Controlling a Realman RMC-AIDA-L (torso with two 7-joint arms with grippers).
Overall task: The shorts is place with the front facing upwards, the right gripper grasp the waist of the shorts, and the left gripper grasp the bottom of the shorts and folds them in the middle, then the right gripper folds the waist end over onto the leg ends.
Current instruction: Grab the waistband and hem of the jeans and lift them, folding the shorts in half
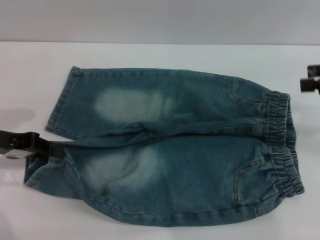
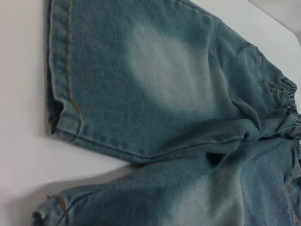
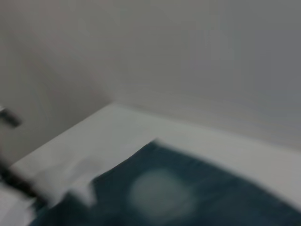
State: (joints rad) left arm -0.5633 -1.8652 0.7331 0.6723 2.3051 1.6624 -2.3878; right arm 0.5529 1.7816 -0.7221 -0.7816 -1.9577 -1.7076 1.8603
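i have the knee-length blue-green denim shorts (image 1: pixel 165 145) spread flat on the white table (image 1: pixel 165 55), front up, two pale faded patches on the thighs. the dark ruffled elastic waist (image 1: pixel 282 145) lies toward my right side, and the straight stitched leg ends (image 1: pixel 60 102) lie toward my left.

the step in hand, as i judge it, is getting both grips set before the first fold. the nearer leg's hem is lifted, but nothing is folded yet.

the left gripper (image 1: pixel 47 149), a black claw, reaches in from the left edge of the head view and sits at the hem of the nearer leg, right at the gap between the two legs. its fingers are pinched on the cloth. the left wrist view looks along both hems (image 2: pixel 63 84), with the orange stitching plain.

the right gripper (image 1: pixel 311 80) shows only as short dark tips at the right edge of the head view, near the far corner of the waist but apart from it. its fingers are open. its wrist view is blurred, showing only denim and table.

to do this well, i would bring the right gripper down onto the waistband itself, taking the whole gathered band rather than one layer, and keep the hem pinched squarely on the left. both ends should rise together so the fold runs straight down the middle.
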